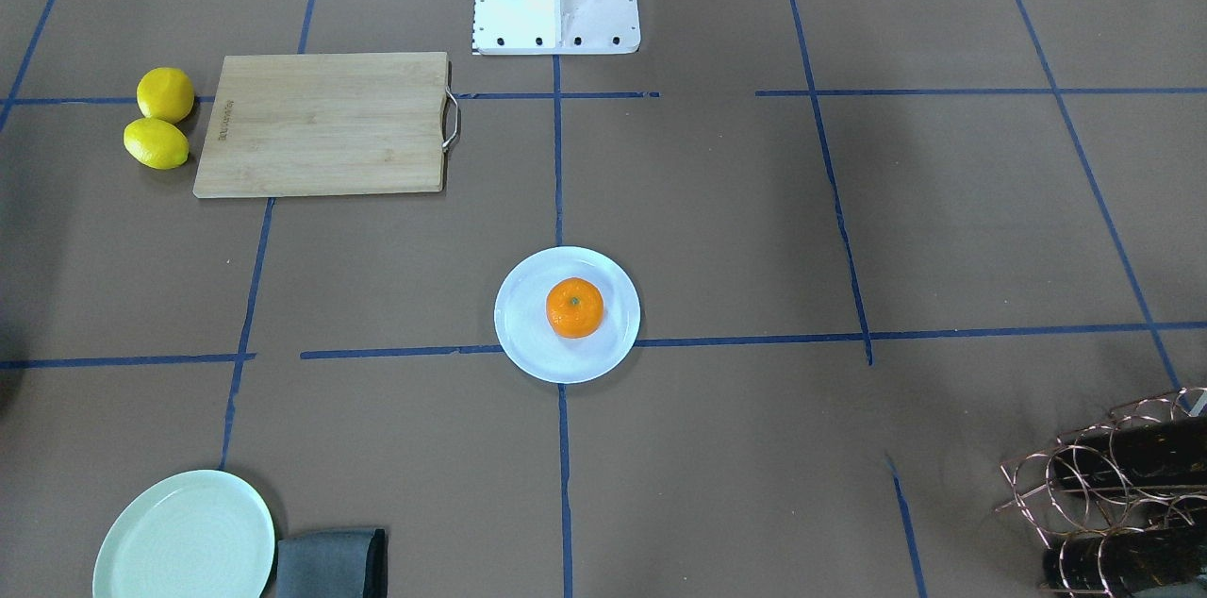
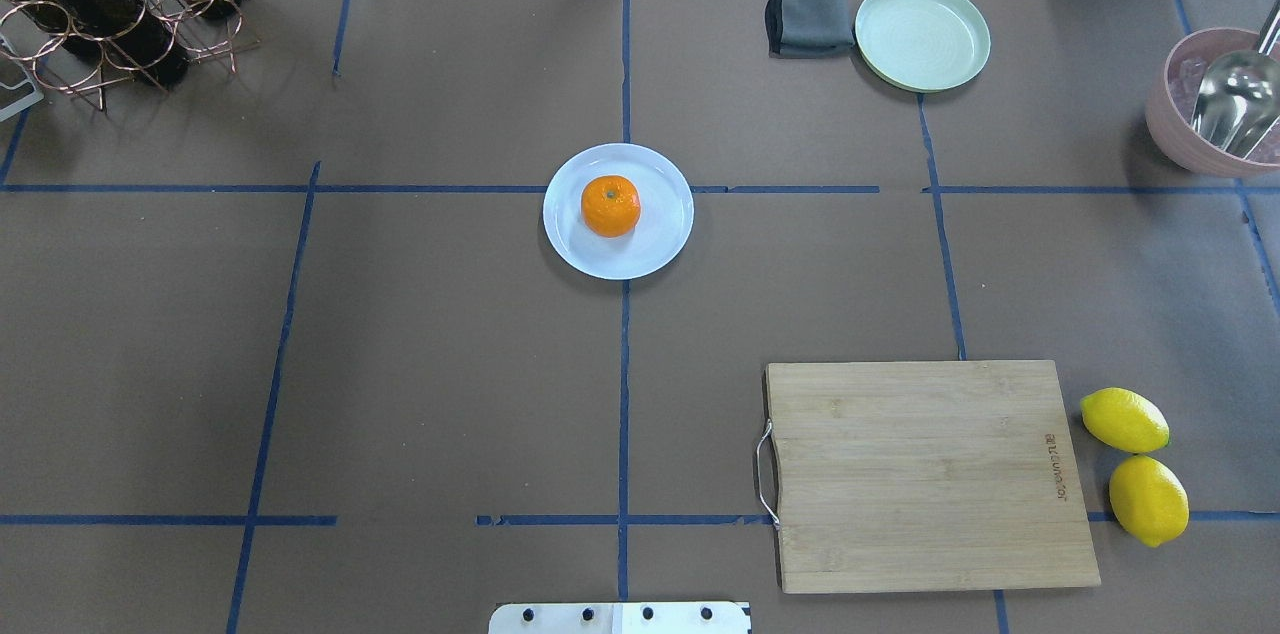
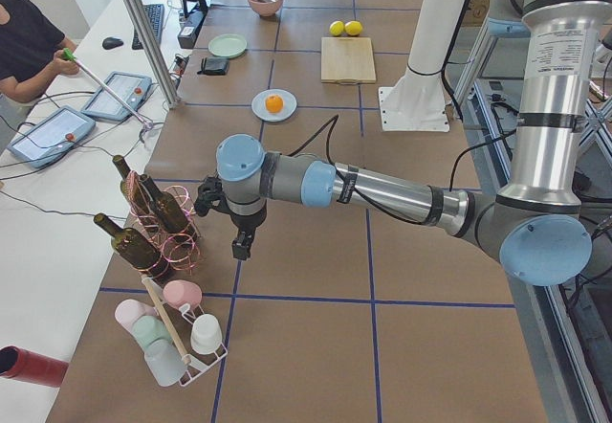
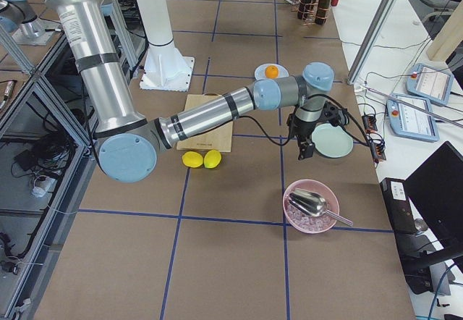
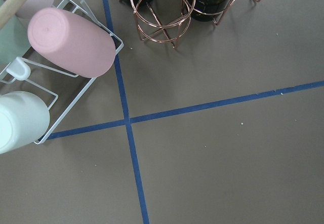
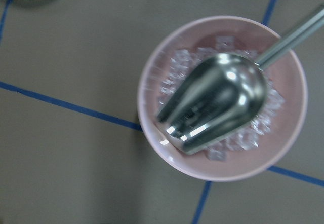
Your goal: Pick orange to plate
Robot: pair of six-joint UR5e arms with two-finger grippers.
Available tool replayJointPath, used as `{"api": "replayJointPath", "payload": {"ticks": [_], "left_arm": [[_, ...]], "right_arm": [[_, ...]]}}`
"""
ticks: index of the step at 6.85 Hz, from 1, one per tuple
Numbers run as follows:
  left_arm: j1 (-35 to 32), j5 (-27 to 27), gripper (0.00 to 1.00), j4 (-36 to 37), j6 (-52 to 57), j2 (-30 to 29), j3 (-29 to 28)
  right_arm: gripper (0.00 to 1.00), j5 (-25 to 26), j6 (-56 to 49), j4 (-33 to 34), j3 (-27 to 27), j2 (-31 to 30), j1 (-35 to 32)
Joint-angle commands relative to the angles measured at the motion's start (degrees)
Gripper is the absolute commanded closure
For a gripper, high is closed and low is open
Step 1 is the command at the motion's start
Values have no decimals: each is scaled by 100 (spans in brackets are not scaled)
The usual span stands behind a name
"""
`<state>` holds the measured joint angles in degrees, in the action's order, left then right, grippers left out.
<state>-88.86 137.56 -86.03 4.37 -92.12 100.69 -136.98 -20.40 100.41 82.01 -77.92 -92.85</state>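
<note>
One small round bright-orange mandarin [image 2: 610,205] sits in the middle of the round pale blue-white plate [image 2: 657,246]. The left gripper [image 3: 243,248] hangs by the copper wire bottle rack [image 3: 164,224], the right gripper [image 4: 304,150] by the pale mint-green plate [image 4: 337,143]. Both are spread wide apart.

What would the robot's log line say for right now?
task: orange on plate, done | left gripper: beside bottle rack, open | right gripper: near green plate, open
</note>
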Motion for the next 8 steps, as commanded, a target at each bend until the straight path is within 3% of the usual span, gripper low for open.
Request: {"api": "replayJointPath", "payload": {"ticks": [1,4,5,8], "left_arm": [[-17,16,0,-46,29,132,-6],[-26,25,0,-159,99,361,-277],[-35,25,0,-151,90,361,-313],[-402,-36,0,-151,99,501,-490]], "right_arm": [[0,-198,-245,-407,-457,-319,-339],[0,-154,1080,-1046,-563,-303,-382],[0,-145,1082,-1432,-642,-329,-382],[0,-145,1082,-1489,-642,-347,-374]]}}
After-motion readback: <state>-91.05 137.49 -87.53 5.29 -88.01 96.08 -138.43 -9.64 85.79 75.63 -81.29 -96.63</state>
